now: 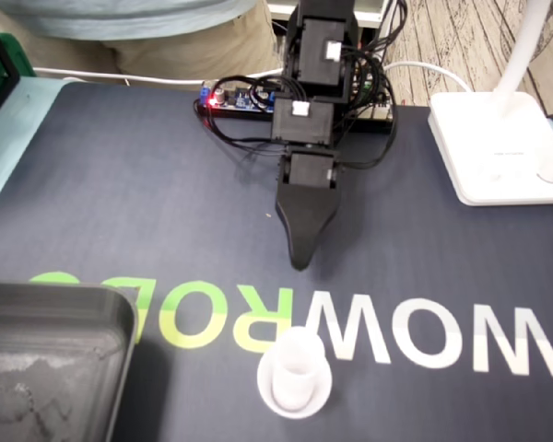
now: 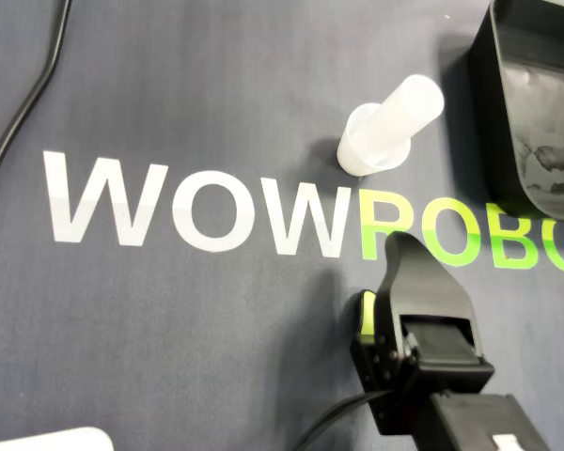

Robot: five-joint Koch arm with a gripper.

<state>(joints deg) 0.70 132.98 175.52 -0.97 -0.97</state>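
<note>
The gripper (image 1: 300, 260) is down at the mat (image 1: 120, 203) with its tip just short of the lettering. The jaws are part open. The white tube (image 1: 297, 366) stands upright on its flanged base at the letter W, near the tip but apart from it. The black tray (image 1: 46, 308) lies left of the tube in the fixed view.

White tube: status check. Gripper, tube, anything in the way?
Gripper short of the tube, not touching; jaws part open. White tube upright on mat, free. Nothing between them; black tray off to one side.
</note>
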